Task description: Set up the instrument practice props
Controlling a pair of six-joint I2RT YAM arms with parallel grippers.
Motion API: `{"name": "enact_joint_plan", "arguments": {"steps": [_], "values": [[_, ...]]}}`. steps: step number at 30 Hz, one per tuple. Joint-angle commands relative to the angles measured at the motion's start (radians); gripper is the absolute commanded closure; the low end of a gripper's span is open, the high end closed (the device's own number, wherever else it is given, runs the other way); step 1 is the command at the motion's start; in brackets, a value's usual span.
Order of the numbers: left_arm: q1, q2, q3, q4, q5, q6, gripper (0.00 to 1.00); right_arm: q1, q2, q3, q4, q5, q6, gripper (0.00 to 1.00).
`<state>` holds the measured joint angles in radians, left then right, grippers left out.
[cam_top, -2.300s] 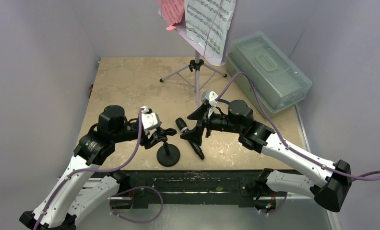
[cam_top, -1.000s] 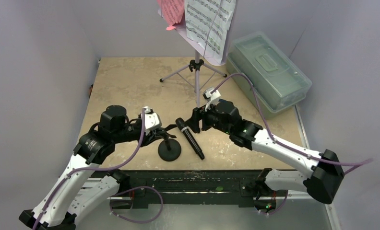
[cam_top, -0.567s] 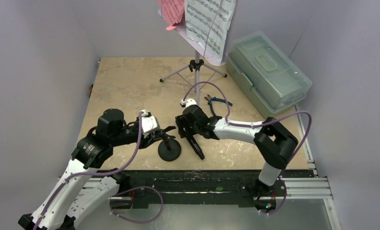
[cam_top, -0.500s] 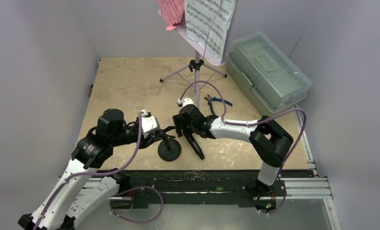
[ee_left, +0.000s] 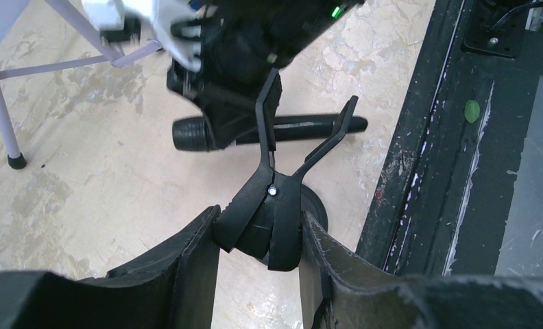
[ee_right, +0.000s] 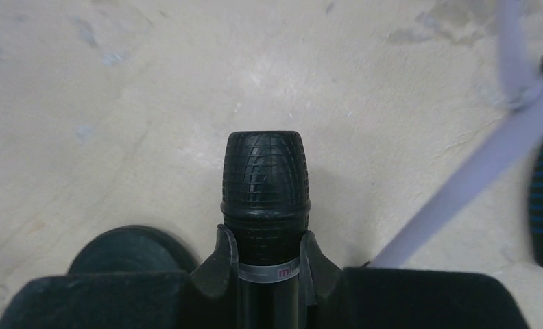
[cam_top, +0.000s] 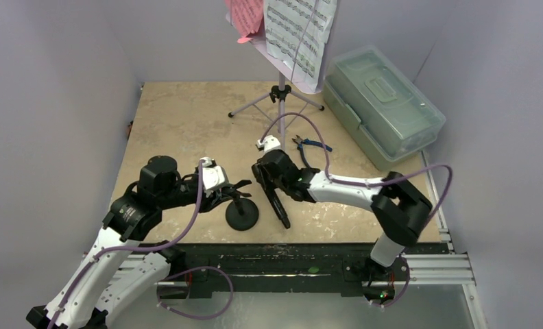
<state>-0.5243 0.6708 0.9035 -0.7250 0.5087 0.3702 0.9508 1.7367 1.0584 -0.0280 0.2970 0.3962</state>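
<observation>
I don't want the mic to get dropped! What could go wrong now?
The right gripper pinches the microphone just below its head, so the long handle could sag or twist when lifted. The left gripper holds the mic stand by its clip; a bump from the microphone could tip the small stand or knock the clip askew. A leg of the music stand and the blue-handled pliers lie close by, so a wide swing might hit them.

A beige, marble-patterned table top (cam_top: 186, 123) is enclosed on three sides by plain pale lilac-grey walls (cam_top: 56, 103). Along its near edge runs a black metal rail (cam_top: 282, 257). The light is soft and even, with weak shadows.
</observation>
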Motion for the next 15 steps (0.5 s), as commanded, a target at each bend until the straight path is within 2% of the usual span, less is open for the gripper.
{"name": "enact_joint_plan", "arguments": {"steps": [1,9,12,14,15], "values": [[-0.002,-0.001,0.0,0.035,-0.014,0.033,1.0,0.001,-0.278,-0.07,0.135,-0.002,-0.068,1.0],[-0.005,0.001,-0.004,0.041,-0.013,0.034,1.0,-0.022,-0.673,-0.27,0.298,-0.165,-0.19,1.0],[-0.005,0.004,-0.007,0.046,-0.004,0.032,1.0,-0.024,-0.774,-0.377,0.509,-0.396,-0.291,1.0],[-0.005,0.005,-0.004,0.044,0.0,0.033,1.0,-0.023,-0.796,-0.426,0.69,-0.568,-0.347,1.0],[-0.004,0.007,-0.003,0.04,0.001,0.035,1.0,-0.023,-0.788,-0.426,0.729,-0.635,-0.372,1.0]]}}
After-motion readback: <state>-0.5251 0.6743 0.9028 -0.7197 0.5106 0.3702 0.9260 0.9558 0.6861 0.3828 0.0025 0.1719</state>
